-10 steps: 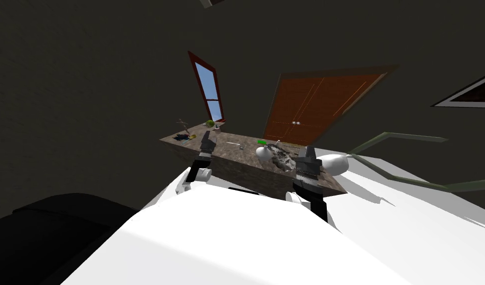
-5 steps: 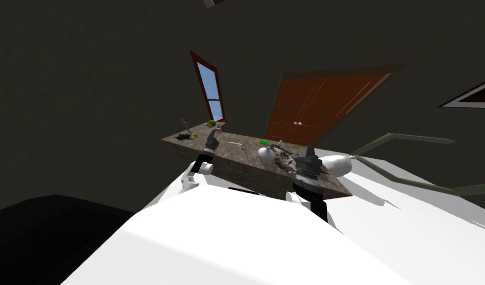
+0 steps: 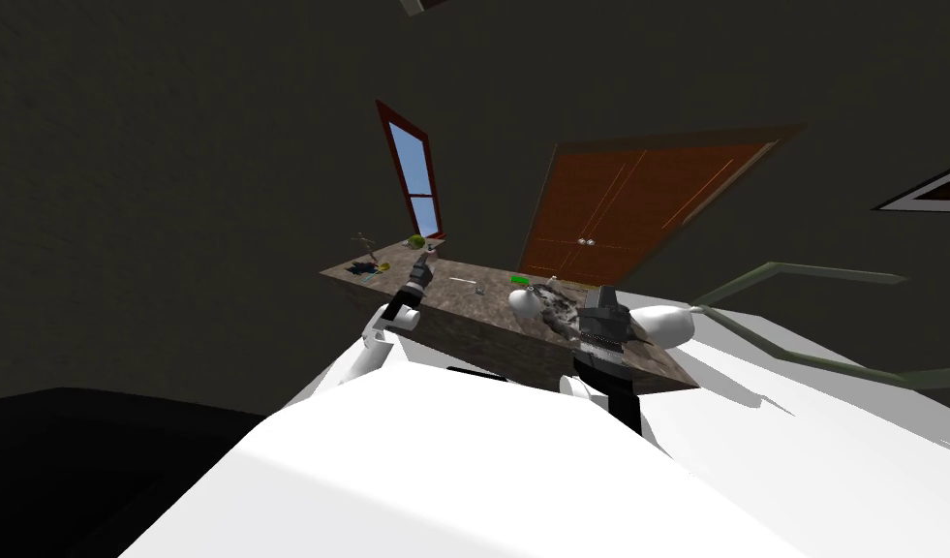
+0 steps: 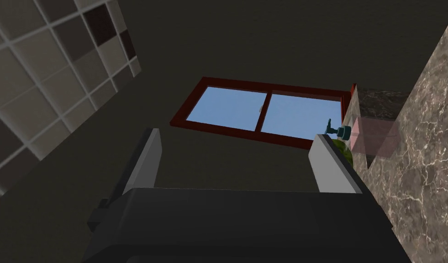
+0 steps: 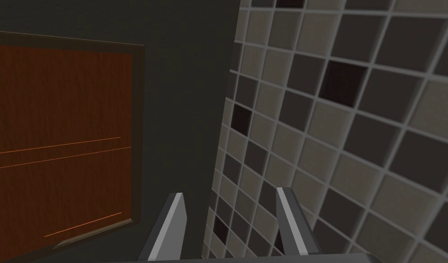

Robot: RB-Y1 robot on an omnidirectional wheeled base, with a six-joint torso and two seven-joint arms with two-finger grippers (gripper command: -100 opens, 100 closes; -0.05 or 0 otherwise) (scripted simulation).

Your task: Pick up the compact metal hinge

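A tiny grey metal piece (image 3: 479, 288), too small to make out in detail, lies on the brown marbled counter (image 3: 463, 325) beside a thin white stick (image 3: 460, 280). My left gripper (image 3: 422, 263) hangs over the counter's left part, left of that piece and apart from it. In the left wrist view the left gripper (image 4: 236, 134) is open and holds nothing, with the counter's marbled side (image 4: 424, 150) next to one finger. My right gripper (image 3: 607, 294) is raised at the counter's near right end. Its fingers (image 5: 230, 192) stand apart with nothing between them.
On the counter lie a green item (image 3: 518, 279), a white rounded thing (image 3: 523, 301), a mottled grey heap (image 3: 560, 310), a green ball (image 3: 416, 240) and dark clutter (image 3: 366, 268). Behind it are a brown double door (image 3: 637, 208) and a red-framed window (image 3: 412, 179).
My left arm has reached further out over the counter. The right arm has stayed where it was. The head view has shifted slightly.
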